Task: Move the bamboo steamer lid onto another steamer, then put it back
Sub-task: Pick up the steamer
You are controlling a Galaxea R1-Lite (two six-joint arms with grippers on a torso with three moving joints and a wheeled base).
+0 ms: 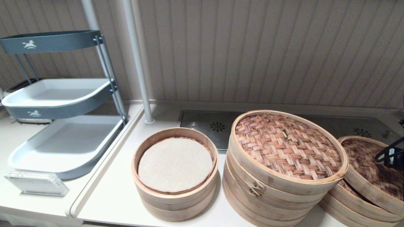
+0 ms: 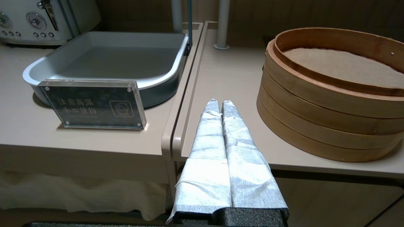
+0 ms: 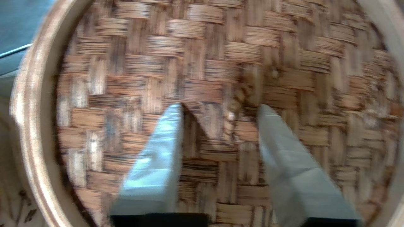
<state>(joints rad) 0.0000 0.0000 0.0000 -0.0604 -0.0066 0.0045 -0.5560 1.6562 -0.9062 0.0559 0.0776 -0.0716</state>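
The bamboo steamer lid [image 1: 372, 170] is seen at the right edge of the table [image 1: 107, 195], lying tilted on the lower stack [image 1: 353, 209], its near side raised off the rings. The right pincer [image 3: 219, 110] is held directly above its dark weave, fingers spread apart on either side of the centre knot [image 3: 235, 105], with nothing gripped yet. The first step, taking hold of the lid, is not yet done. Next, the fingers would need to be lowered and closed on the knot, then the lid lifted and carried over to another steamer [image 1: 281, 176], just beside it. The left pincer [image 2: 217, 104] is parked at the table's front edge, fingers pressed together, empty, near the smaller steamer [image 2: 331, 104]
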